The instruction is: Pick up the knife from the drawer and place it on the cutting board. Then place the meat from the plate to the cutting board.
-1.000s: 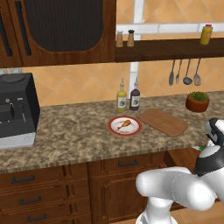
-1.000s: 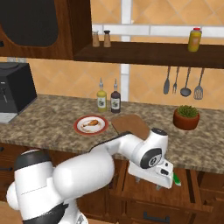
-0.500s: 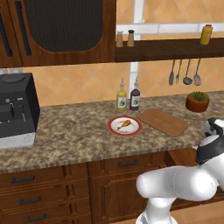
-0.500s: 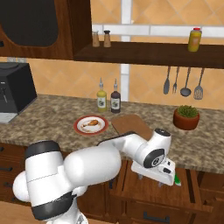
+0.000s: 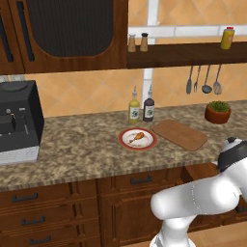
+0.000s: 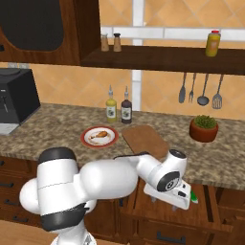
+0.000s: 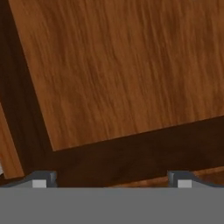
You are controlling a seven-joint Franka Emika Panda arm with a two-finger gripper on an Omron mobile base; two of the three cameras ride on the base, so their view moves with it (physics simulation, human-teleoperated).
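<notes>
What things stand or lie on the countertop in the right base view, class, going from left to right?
Coffee machine → plate with the meat → cutting board → potted plant.

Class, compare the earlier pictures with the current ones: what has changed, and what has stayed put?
The arm has reached further over the open drawer, its end effector low beside the green-handled knife. Nothing visibly grabbed or released. The drumstick remains on the plate; the cutting board stays bare.

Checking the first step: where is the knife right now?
In the right base view, the knife lies in the open drawer under the counter, its green handle peeking out just right of the robot's hand.
</notes>
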